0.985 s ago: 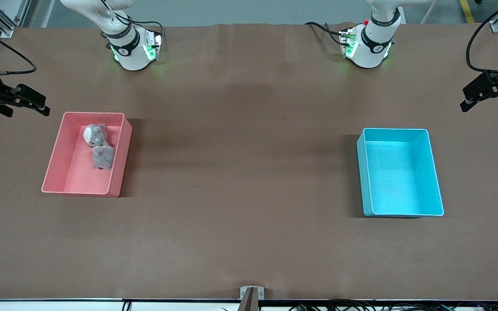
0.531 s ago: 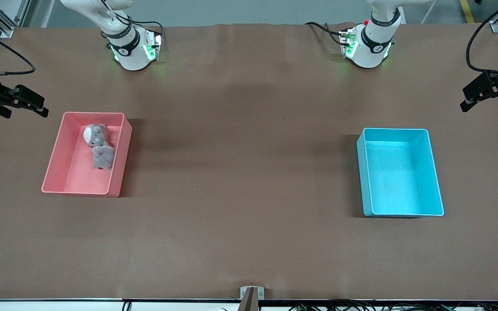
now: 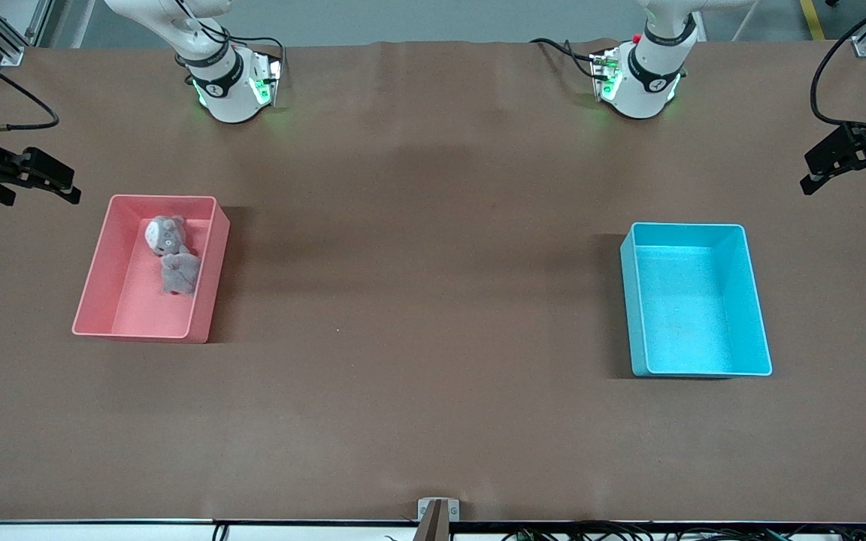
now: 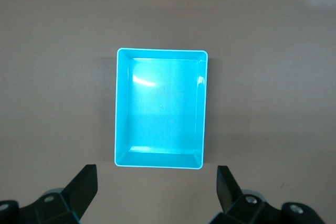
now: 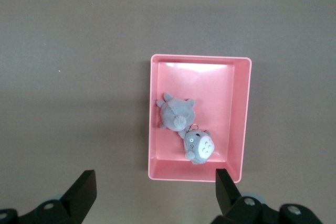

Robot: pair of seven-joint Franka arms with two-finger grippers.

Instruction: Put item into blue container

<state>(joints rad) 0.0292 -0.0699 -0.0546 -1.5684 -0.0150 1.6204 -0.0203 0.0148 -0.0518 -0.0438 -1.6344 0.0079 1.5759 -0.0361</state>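
The blue container [image 3: 692,308] stands empty toward the left arm's end of the table; its inside [image 4: 160,108] also shows bare in the left wrist view. Two grey plush toys [image 3: 164,234] [image 3: 180,273] lie in a pink bin [image 3: 132,312] toward the right arm's end. One toy [image 5: 198,146] lies face up with a pale belly, the other [image 5: 177,113] face down. My right gripper [image 3: 65,188] [image 5: 155,190] hangs open over the table beside the pink bin, holding nothing. High over the table's edge at its own end, my left gripper [image 3: 809,174] [image 4: 156,187] is open and holds nothing.
A brown mat [image 3: 433,300] covers the table between the two bins. The arm bases [image 3: 230,83] [image 3: 640,75] stand along the edge farthest from the front camera. A small bracket [image 3: 437,511] sits at the nearest edge.
My right gripper has drifted slightly outward toward the right arm's end of the table. The left gripper, both bins and the toys have not moved.
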